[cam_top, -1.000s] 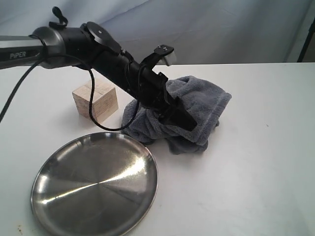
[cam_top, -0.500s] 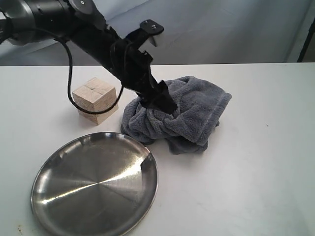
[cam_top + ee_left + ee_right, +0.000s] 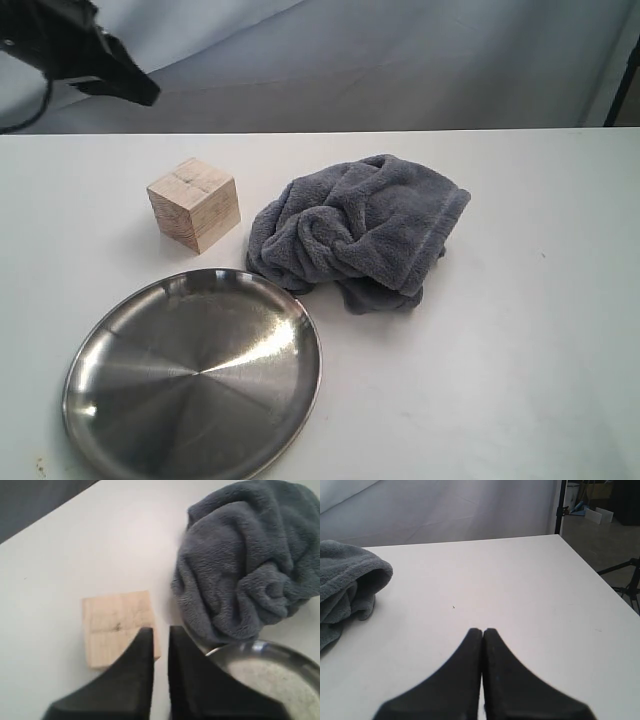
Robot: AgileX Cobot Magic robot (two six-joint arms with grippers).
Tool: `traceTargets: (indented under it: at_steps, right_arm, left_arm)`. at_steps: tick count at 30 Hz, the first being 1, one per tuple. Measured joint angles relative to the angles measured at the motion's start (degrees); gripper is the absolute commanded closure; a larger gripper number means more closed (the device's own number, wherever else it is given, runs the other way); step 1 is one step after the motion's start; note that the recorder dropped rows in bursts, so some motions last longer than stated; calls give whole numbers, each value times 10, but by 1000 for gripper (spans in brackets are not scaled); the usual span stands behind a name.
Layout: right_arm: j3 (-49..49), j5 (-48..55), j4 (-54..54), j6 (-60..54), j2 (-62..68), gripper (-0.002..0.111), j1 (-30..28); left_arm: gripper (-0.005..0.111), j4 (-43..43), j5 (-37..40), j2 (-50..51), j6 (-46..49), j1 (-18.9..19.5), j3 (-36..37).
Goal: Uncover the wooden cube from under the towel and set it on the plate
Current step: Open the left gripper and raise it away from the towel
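Observation:
The wooden cube point(image 3: 195, 205) stands uncovered on the white table, left of the bunched grey-blue towel point(image 3: 365, 225) and behind the steel plate point(image 3: 190, 375). My left gripper point(image 3: 140, 90) hangs high at the far left, well above and behind the cube. Seen from the left wrist, that gripper point(image 3: 160, 630) is open by a narrow gap and holds nothing, above the cube point(image 3: 117, 627), the towel point(image 3: 245, 555) and the plate's rim point(image 3: 270, 675). My right gripper point(image 3: 483, 630) is shut and empty over bare table, with the towel's edge point(image 3: 342, 587) off to one side.
A grey-blue backdrop rises behind the table. The table's edge point(image 3: 580, 560) shows in the right wrist view, with a black stand point(image 3: 560, 510) and floor clutter beyond it.
My left arm has let go of the towel and pulled up and away to the far left. The towel stays bunched beside the cube, which has not moved.

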Motion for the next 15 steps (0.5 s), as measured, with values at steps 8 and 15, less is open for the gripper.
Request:
traceTargets:
  at_steps: [8,15]
  right_arm:
    - [0,0,0,0,0,108,0]
    - [0,0,0,0,0,108,0]
  left_arm:
    - [107,2,-5,-5,0,91,18]
    - [107,4,-24,-5,11,87,32]
